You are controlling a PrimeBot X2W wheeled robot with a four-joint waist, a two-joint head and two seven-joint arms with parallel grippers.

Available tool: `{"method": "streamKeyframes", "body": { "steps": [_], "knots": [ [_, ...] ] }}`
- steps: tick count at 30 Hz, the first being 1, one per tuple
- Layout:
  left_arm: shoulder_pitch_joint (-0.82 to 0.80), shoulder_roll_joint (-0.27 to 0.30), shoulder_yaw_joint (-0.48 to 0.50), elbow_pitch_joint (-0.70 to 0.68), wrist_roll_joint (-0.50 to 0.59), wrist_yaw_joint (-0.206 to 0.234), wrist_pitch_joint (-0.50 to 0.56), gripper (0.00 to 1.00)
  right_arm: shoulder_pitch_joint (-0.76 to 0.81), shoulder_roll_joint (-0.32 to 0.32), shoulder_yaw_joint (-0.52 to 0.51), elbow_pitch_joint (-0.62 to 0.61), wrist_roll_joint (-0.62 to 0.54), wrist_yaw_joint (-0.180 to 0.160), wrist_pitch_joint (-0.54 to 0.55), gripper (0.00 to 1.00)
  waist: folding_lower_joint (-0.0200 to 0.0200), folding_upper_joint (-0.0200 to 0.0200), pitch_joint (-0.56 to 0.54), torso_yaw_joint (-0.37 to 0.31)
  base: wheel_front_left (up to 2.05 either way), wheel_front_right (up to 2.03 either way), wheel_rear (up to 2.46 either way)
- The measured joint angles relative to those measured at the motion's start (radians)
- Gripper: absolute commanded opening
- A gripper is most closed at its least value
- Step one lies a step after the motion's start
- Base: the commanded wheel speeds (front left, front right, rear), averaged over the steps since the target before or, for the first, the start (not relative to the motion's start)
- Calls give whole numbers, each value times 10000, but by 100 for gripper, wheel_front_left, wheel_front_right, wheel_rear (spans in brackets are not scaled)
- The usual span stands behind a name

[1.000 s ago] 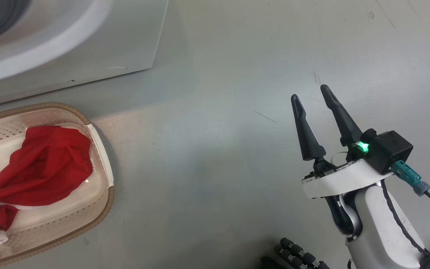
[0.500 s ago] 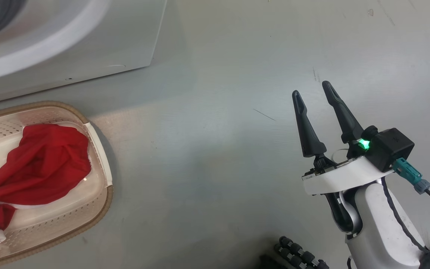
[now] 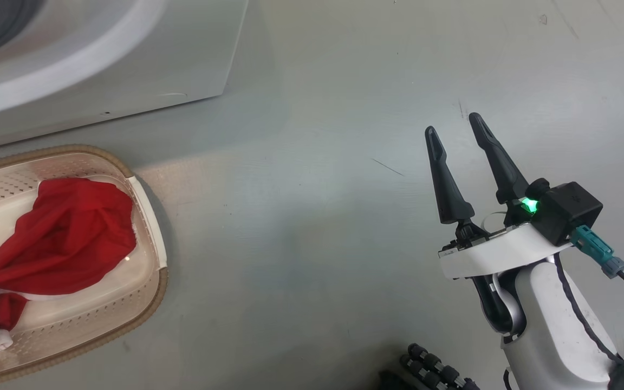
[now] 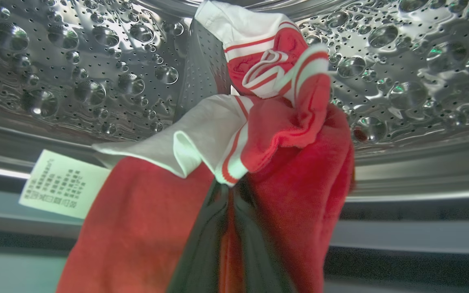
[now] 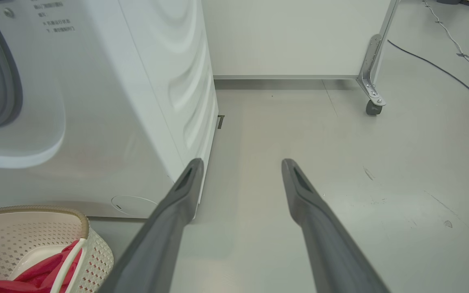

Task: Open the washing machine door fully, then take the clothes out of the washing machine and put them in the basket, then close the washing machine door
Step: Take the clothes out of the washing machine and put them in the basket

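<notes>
Left claw [image 4: 227, 195] is pinched shut on a red-and-white garment [image 4: 295, 162] inside the washing machine's dimpled steel drum [image 4: 75, 81]. We see its two dark fingers [image 4: 202, 252] pressed together, with red cloth bunched between and around them and a white care label [image 4: 61, 183] hanging to one side. We judge the step in hand to be drawing this garment out of the drum. To do it well, we would pull straight back through the porthole and lift enough for the trailing cloth to clear the grey gasket [image 5: 8, 81]. The pinch should be kept firm, since soft fabric held by a fold can slip. We would then carry it over the cream basket [image 3: 159, 287], which sits on the floor just in front of the washing machine [image 3: 128, 70]. The basket already holds another red garment [image 3: 68, 238]. We would let go over the middle so that nothing drapes over the brown rim. As for pose, the left arm reaches deep into the machine, and its wrist camera looks along the fingers toward the curved drum wall. The right claw [image 3: 452, 123] is spread wide and holds nothing. Its pale forearm rises from the lower right of the head view with the fingers pointing up that view. It hangs above bare grey floor [image 3: 317, 216], well apart from both basket and machine.
</notes>
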State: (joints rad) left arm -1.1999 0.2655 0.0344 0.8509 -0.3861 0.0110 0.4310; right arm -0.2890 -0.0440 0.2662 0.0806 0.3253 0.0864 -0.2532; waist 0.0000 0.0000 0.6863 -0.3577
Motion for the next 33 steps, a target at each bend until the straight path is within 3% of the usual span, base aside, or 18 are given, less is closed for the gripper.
{"method": "streamKeyframes", "body": {
  "steps": [16, 33],
  "knots": [
    [55, -370, 0, 740, -92, -458, -1271, 0, -70, 0, -151, 153, -115, -13, 0, 100, 0, 0, -564, 333, 0, 0, 0],
    [1183, -876, -134, 1392, -159, -1007, -2713, 0, -11, -8, -418, 512, -345, -8, -2, 100, 0, 0, -1706, 918, 0, 0, 0]
  ]
}}
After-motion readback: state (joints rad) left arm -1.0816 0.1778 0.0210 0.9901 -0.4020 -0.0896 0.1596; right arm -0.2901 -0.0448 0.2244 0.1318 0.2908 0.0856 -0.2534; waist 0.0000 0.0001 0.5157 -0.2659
